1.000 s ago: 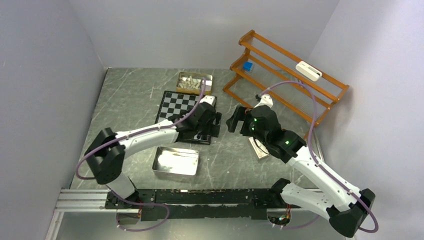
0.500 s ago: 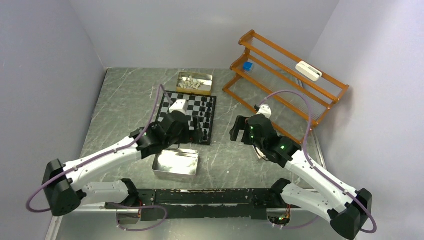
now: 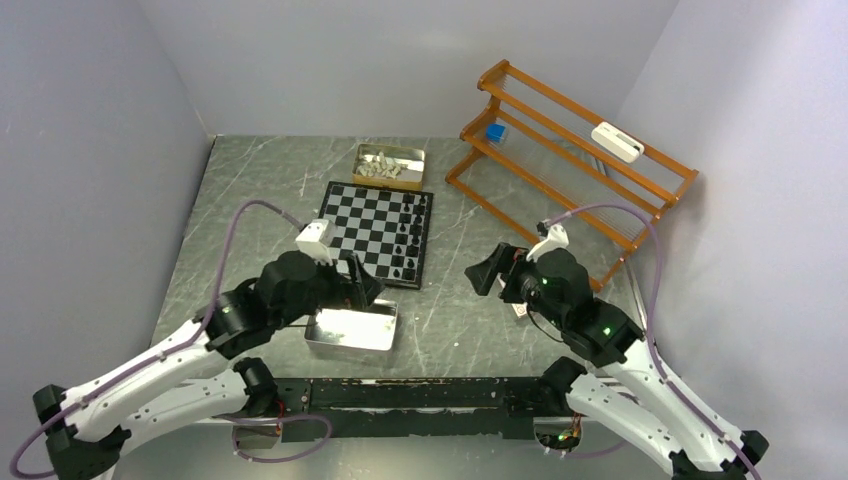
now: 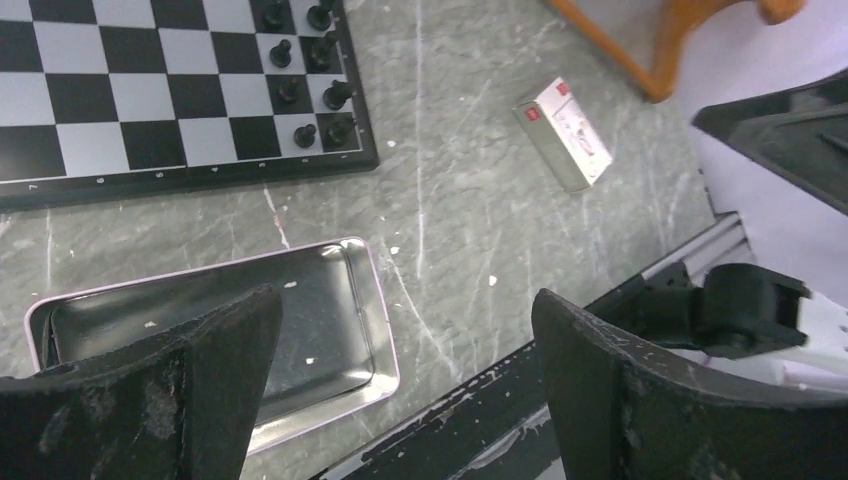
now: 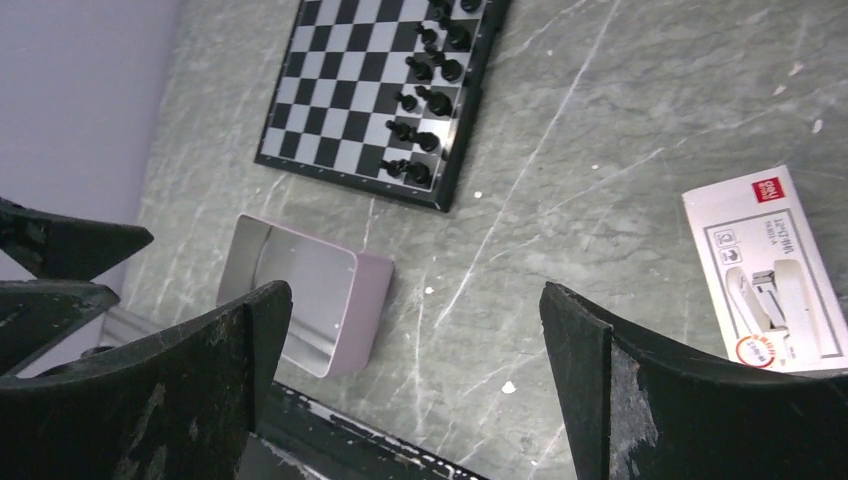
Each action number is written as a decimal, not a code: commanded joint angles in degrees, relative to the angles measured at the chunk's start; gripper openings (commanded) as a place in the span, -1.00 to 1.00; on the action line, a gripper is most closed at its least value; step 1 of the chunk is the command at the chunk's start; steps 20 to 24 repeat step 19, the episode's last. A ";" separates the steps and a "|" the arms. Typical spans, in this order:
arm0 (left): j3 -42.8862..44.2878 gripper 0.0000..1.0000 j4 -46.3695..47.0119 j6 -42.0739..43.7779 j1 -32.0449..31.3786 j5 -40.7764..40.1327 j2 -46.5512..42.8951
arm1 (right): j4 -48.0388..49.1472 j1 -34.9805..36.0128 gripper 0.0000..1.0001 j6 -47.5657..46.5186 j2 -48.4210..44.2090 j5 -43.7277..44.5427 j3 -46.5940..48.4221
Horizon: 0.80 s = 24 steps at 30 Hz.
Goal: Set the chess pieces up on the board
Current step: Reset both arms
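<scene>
The board (image 3: 360, 225) lies at the middle of the table. Black chess pieces (image 3: 405, 240) stand in two rows along its right edge, also seen in the left wrist view (image 4: 315, 70) and the right wrist view (image 5: 425, 100). Cream chess pieces (image 3: 385, 168) lie heaped in a small tin (image 3: 412, 155) behind the board. My left gripper (image 3: 362, 287) hangs open and empty over the far edge of a silver tray (image 3: 350, 330), near the board's front edge. Right of the board, my right gripper (image 3: 485, 270) is open and empty above the table.
The silver tray (image 4: 200, 320) holds only small flecks. A white stapler box (image 5: 765, 265) lies on the table under the right arm. An orange wooden rack (image 3: 570, 140) fills the back right. Grey walls close in left and right; a black rail (image 3: 420, 392) runs along the near edge.
My left arm has pulled back off the board to the near left, now above the silver tray, its jaws a little wider. The right arm has drawn back toward the near edge.
</scene>
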 commanded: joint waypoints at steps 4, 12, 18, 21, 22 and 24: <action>0.89 0.97 -4.81 1.35 -0.38 1.98 -7.01 | -1.14 -0.31 1.00 2.30 -5.54 -2.47 -1.83; 2.61 0.97 -4.56 2.56 -0.38 3.02 -5.56 | -2.45 -0.34 1.00 2.55 -4.46 -3.51 -1.03; 2.20 0.97 -3.62 3.06 -0.38 3.14 -4.66 | -0.72 -0.26 1.00 2.60 -6.19 -5.33 -2.58; 2.09 0.97 -3.41 3.15 -0.38 3.26 -4.72 | -1.08 -0.33 1.00 2.92 -6.04 -5.20 -2.39; 2.09 0.97 -3.41 3.15 -0.38 3.26 -4.72 | -1.08 -0.33 1.00 2.92 -6.04 -5.20 -2.39; 2.09 0.97 -3.41 3.15 -0.38 3.26 -4.72 | -1.08 -0.33 1.00 2.92 -6.04 -5.20 -2.39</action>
